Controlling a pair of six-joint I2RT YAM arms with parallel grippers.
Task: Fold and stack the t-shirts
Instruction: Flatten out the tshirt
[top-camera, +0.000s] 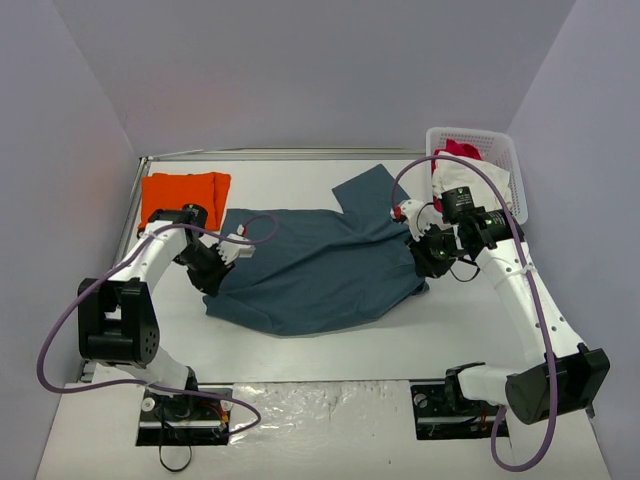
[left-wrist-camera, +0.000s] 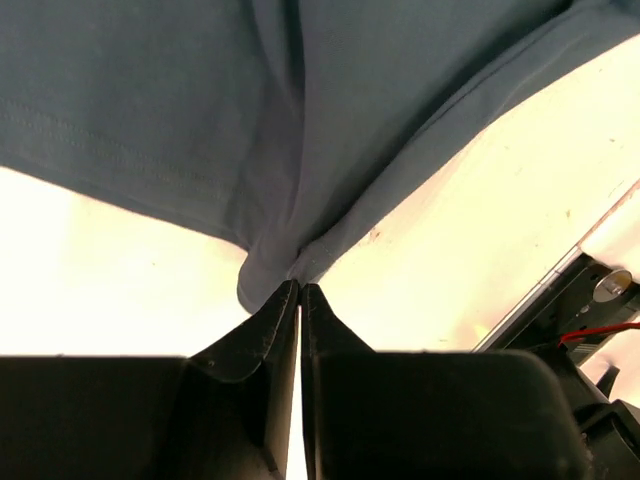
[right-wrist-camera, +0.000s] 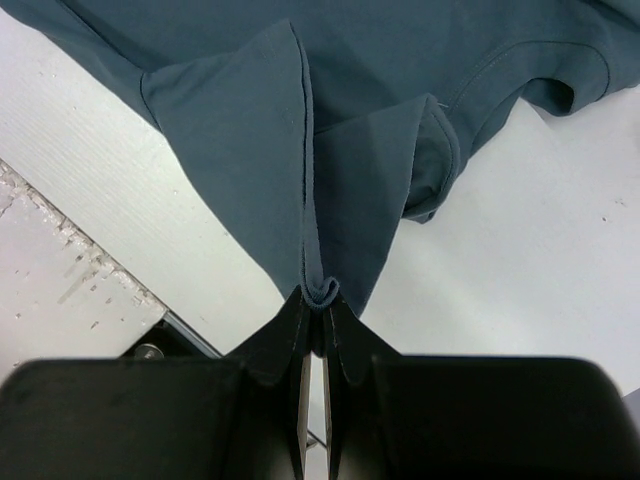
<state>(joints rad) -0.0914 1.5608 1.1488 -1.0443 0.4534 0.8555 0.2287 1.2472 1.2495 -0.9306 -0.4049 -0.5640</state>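
Observation:
The slate-blue t-shirt (top-camera: 320, 262) lies spread across the middle of the table, one sleeve pointing to the back. My left gripper (top-camera: 213, 277) is shut on its left edge; in the left wrist view the cloth (left-wrist-camera: 300, 150) is pinched at the fingertips (left-wrist-camera: 300, 290). My right gripper (top-camera: 424, 258) is shut on its right edge; in the right wrist view a folded hem (right-wrist-camera: 320, 180) sits between the jaws (right-wrist-camera: 322, 300). The orange t-shirt (top-camera: 183, 193) lies folded at the back left corner.
A white basket (top-camera: 488, 160) at the back right holds a red-pink garment (top-camera: 458, 150) and a white garment (top-camera: 470, 178). The table's left rail (top-camera: 132, 205) runs beside the orange shirt. Purple walls close in the sides and back.

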